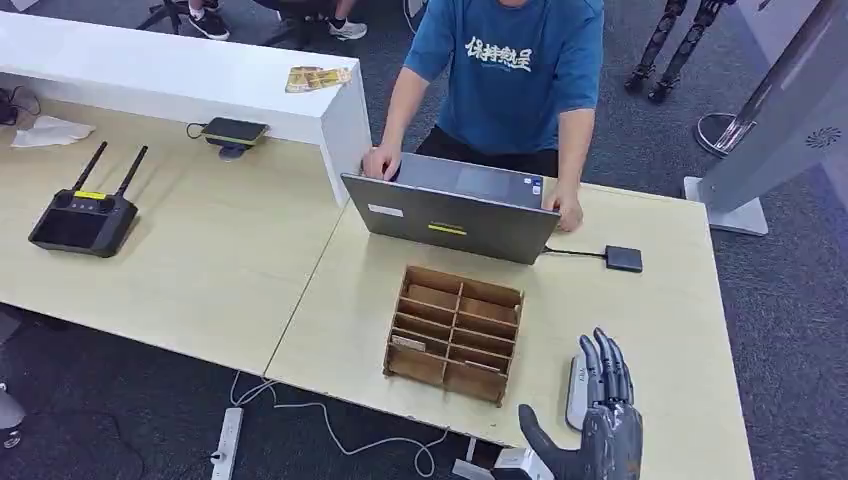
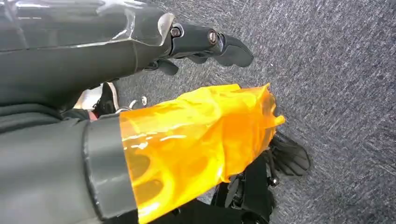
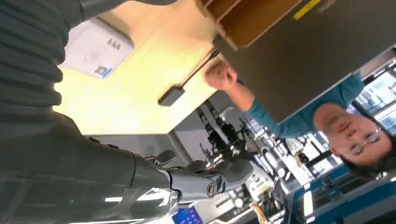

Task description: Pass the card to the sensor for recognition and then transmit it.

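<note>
- Toward the lower right of the head view, the right hand [image 1: 598, 425] is rising above the pale wood-grain surface [image 1: 650, 330], dark metallic fingers [image 1: 605, 365] straight, close together and pointing up the frame, thumb jutting out to the left; it is holding nothing.
- Just under those fingers, a white rounded-rectangle sensor [image 1: 577, 392] is lying flat on the surface; the right wrist view is showing it [image 3: 97, 49] as smooth white plastic with a small printed label.
- At lower centre, a brown wooden organizer [image 1: 455, 333] with thin partitions is forming two columns of shallow slots; a pale card [image 1: 408, 343] appears to be sitting in a lower left slot, though it is too small to be sure.
- Above it, a grey laptop [image 1: 450, 215] is standing open, back to the camera, with a person [image 1: 515, 75] in a blue shirt resting both hands at its edges.
- A small black box [image 1: 623, 259] on a cable is lying right of the laptop.
- At left, a black controller [image 1: 84, 220] with two antennas is lying on the adjoining surface.
- Over grey carpet [image 2: 336, 70] in the left wrist view, the left hand [image 2: 205, 44] is hanging, its dark fingers extended and holding nothing.
</note>
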Action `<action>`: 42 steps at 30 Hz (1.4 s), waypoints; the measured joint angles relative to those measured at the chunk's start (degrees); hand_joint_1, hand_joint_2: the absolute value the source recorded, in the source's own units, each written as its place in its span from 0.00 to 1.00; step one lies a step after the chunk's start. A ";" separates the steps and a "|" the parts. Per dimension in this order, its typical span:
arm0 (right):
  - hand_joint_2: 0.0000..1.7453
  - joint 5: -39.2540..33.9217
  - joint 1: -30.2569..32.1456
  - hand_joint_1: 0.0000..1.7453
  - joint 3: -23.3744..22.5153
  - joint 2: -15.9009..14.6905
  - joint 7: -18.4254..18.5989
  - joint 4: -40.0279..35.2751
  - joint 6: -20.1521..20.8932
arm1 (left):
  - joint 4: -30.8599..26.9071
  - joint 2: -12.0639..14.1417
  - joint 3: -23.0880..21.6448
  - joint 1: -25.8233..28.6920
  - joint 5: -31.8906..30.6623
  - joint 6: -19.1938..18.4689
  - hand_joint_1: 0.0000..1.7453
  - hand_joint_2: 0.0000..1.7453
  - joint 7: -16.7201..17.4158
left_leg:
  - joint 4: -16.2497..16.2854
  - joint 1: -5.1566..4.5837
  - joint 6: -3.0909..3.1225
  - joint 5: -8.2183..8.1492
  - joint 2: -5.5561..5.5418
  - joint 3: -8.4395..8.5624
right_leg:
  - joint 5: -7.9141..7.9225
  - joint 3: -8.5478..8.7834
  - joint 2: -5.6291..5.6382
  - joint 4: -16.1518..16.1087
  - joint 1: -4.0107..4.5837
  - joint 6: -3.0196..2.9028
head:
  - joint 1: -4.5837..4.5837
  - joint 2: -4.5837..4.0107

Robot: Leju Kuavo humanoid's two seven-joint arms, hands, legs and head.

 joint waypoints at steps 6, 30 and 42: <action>1.00 -1.68 -1.34 0.00 4.76 -0.30 0.37 2.84 -0.07 | 0.00 0.00 0.00 0.02 0.02 0.04 0.00 0.00 0.00 | -0.01 0.00 0.00 0.00 0.02 -0.02 | -0.01 0.00 0.01 0.00 0.00 -0.01 | 0.00 0.00; 1.00 -9.60 -8.44 0.00 11.02 0.09 -5.38 11.47 3.37 | 0.00 0.00 0.00 0.02 -0.48 -0.46 0.00 0.00 0.39 | -0.01 0.00 -0.01 0.00 0.01 -0.03 | -0.03 -0.02 -0.01 0.00 0.00 -0.05 | 0.00 0.00; 1.00 -3.99 -9.74 0.00 10.98 1.31 -4.83 14.56 2.03 | 0.00 0.00 0.00 0.02 -1.03 -0.46 0.00 0.00 0.87 | -0.01 0.00 -0.01 0.00 0.00 -0.03 | -0.03 -0.02 -0.02 0.00 0.00 -0.05 | 0.00 0.00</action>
